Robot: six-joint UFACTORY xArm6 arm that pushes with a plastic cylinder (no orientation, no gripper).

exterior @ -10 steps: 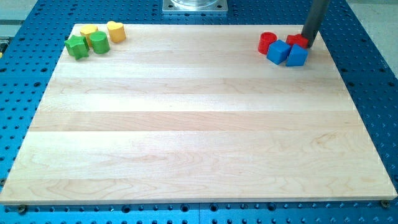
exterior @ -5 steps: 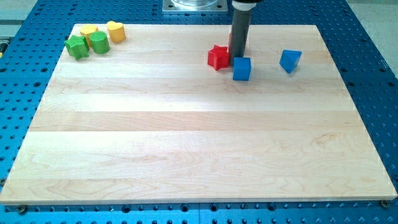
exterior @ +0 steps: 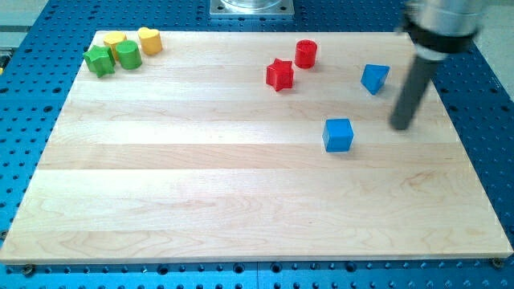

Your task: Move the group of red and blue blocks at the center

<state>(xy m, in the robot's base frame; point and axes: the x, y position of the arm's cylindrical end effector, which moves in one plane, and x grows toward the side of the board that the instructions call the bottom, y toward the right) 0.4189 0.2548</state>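
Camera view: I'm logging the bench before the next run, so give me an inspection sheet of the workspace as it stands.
Surface: wooden board on a blue perforated table.
Job's things: red star and red cylinder near the view's top; blue cube closer to the centre; a second blue block at the view's right. All four lie apart.
Clutter: green star, green block, yellow block and yellow heart huddled at the view's top left corner.
Grippers: none; my tip sits right of the blue cube, below the second blue block, touching neither.
Cables: nothing seen.
Surroundings: metal base plate at the view's top edge.
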